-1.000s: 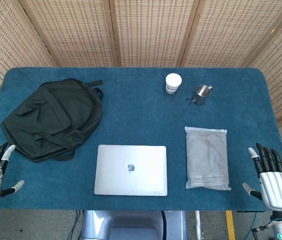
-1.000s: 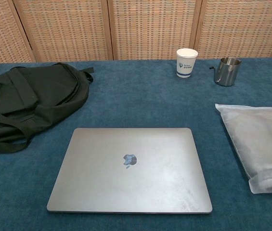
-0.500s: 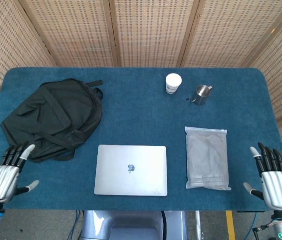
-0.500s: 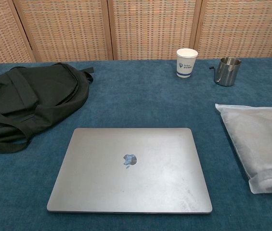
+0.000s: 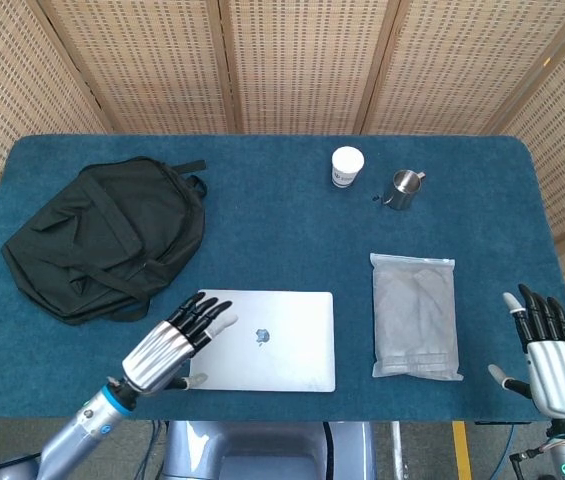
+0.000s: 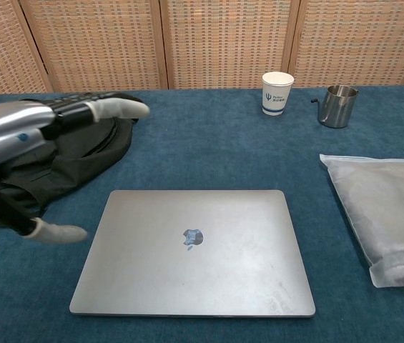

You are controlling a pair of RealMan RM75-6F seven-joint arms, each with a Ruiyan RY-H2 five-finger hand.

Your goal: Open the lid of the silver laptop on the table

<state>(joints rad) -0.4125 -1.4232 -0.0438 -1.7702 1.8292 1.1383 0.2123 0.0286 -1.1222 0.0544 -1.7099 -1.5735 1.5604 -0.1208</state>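
Woven cane screens behind table

**Even bright light, mostly sharp**

Both views were bright w/ soft, diffuse light and only faint shadows. The closed silver laptop lid carried a pale sheen, no hard glare. In chest view the metallic left hand sat close to the lens, blurred and out of focus; the rest was sharp.

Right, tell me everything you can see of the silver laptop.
The silver laptop is a thin, matte metal-looking slab with rounded corners and a dark logo at the centre of its lid. The lid is fully closed and it lies flat on the blue table, near the front edge, between the black backpack and the grey plastic pouch. The left hand hovers open at its left edge; it is not touching the laptop.
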